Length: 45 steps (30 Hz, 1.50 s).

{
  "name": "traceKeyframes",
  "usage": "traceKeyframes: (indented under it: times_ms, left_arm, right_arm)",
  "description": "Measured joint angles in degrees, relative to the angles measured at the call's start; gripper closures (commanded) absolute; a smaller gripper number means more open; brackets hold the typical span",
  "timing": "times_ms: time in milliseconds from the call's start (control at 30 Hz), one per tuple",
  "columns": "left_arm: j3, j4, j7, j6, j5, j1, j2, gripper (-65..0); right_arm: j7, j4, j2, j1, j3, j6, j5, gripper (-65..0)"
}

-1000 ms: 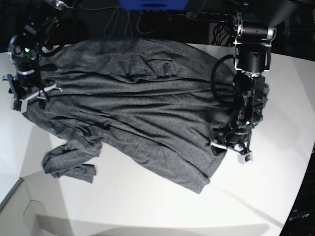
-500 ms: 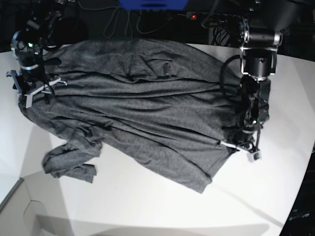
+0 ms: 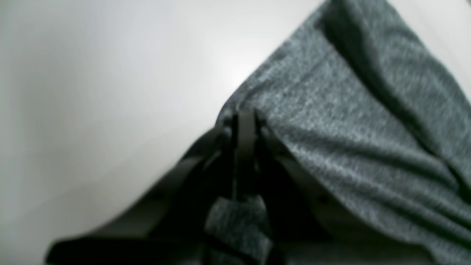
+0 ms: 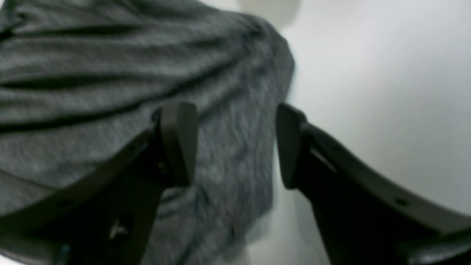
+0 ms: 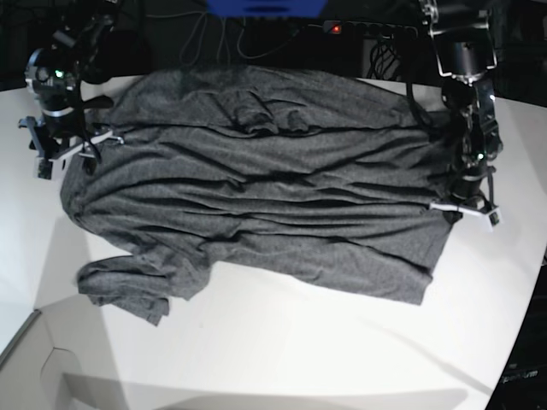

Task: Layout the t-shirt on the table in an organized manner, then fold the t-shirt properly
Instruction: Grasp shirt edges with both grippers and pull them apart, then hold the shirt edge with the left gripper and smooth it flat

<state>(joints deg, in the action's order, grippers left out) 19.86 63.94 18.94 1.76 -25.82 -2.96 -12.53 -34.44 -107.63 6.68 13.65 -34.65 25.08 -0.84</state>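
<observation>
Left wrist: t-shirt (image 3: 342, 121) edge pinched betw. closed jaws, on table (image 3: 92, 92).

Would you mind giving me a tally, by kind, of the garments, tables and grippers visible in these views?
Garments: 1, the t-shirt
Tables: 1, the table
Grippers: 2, the left gripper and the right gripper
Total: 4
</observation>
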Motion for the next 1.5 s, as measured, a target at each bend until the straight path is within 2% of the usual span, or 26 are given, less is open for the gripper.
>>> traceKeyframes:
  times_ms: [267, 600, 700, 833, 933, 1000, 1133, 1500]
  left_arm:
    - [5.9, 11.5, 5.1, -1.6, 1.0, 8.5, 1.0, 0.0]
    - [8.0, 13.4, 4.9, -1.6, 1.0, 8.2, 1.0, -0.8]
    - [8.0, 14.8, 5.1, -1.6, 1.0, 8.2, 1.0, -8.6]
    - [7.9, 17.2, 5.0, -1.6, 0.9, 8.0, 1.0, -25.0]
    - [7.8, 18.4, 5.1, -1.8, 1.0, 8.0, 1.0, -30.7]
    - [7.8, 18.5, 5.2, -1.8, 0.9, 7.3, 1.0, -32.0]
    - [7.6, 15.8, 4.7, -2.0, 1.5, 2.0, 0.9, -32.0]
    - [7.4, -4.4, 4.8, -2.0, 1.6, -10.7, 1.0, -31.7]
  right_arm:
    - [0.1, 0.0, 0.0, 3.5, 4.9, 0.0, 0.2, -34.0]
    - [0.5, 0.0, 0.0, 6.3, 9.3, 0.0, 0.1, -34.0]
    - [0.6, 0.0, 0.0, 6.4, 10.0, 0.0, 0.2, -34.0]
    - [0.5, 0.0, 0.0, 6.4, 10.6, 0.0, 0.2, -34.0]
    - [0.6, 0.0, 0.0, 6.4, 10.7, 0.0, 0.2, -34.0]
    - [0.5, 0.0, 0.0, 6.4, 10.7, 0.0, 0.2, -34.0]
    - [0.6, 0.0, 0.0, 6.0, 10.7, 0.0, 0.2, -34.0]
    - [0.6, 0.3, 0.0, 4.7, 10.7, 0.0, 0.2, -34.0]
